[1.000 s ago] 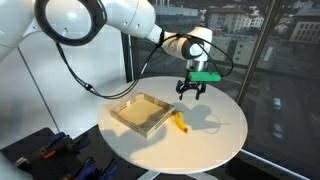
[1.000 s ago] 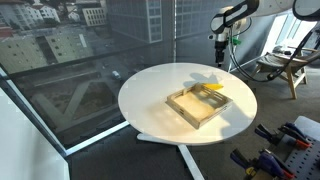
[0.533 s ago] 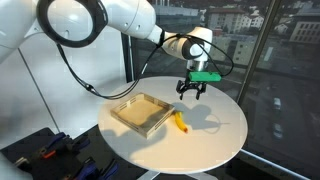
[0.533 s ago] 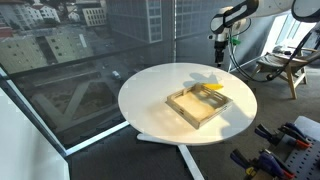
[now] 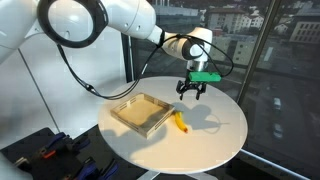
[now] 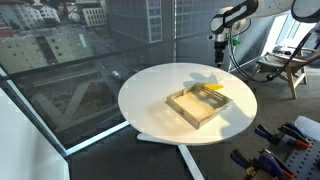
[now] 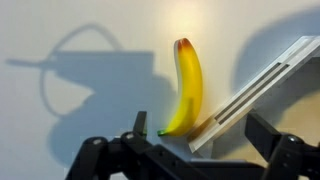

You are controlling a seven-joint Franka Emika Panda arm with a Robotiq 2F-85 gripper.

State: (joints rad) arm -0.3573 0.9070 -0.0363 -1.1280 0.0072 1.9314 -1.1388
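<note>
A yellow banana (image 5: 180, 121) lies on the round white table (image 5: 215, 135), right beside the edge of a shallow square wooden tray (image 5: 140, 112). In the wrist view the banana (image 7: 185, 87) lies lengthwise with the tray's rim (image 7: 262, 82) to its right. My gripper (image 5: 191, 93) hangs open and empty in the air above the banana, also seen in an exterior view (image 6: 220, 55). Its two fingers (image 7: 200, 135) frame the banana's stem end from above.
The table (image 6: 150, 95) stands next to large windows looking over city buildings. A chair (image 6: 290, 70) and tools on a bench lie around the table. Black cables hang from the arm (image 5: 80, 70).
</note>
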